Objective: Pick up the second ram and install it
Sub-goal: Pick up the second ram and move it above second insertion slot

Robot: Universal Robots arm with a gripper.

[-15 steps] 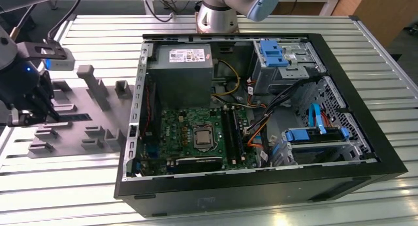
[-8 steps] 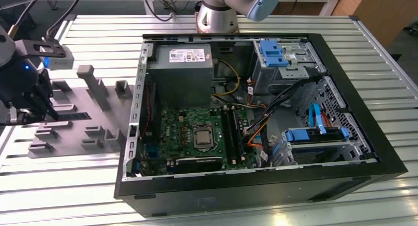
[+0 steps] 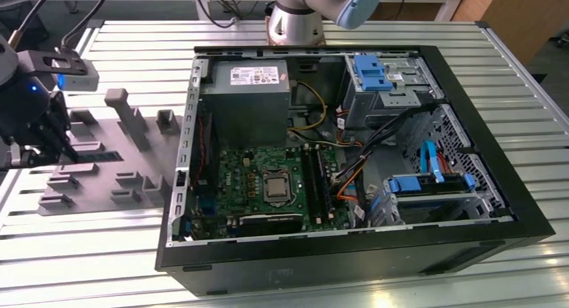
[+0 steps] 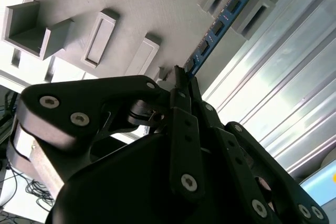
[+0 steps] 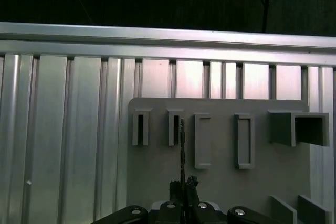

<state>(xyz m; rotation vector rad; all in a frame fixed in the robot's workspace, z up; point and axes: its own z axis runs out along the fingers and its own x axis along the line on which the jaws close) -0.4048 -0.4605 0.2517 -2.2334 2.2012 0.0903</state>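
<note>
Gripper (image 4: 181, 74) is pinching one end of the second ram (image 4: 220, 22), which is held in the air above the grey fixture plate (image 3: 111, 138) at the exterior view's left (lifted clear, I judge). Installing into the open computer case (image 3: 356, 255) is remaining.

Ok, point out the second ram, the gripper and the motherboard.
second ram (image 4: 219, 27), second wrist view, middle of the blue stick.
gripper (image 4: 184, 74), second wrist view, between its fingertips.
motherboard (image 3: 236, 171), exterior view, green board beside the socket.
</note>
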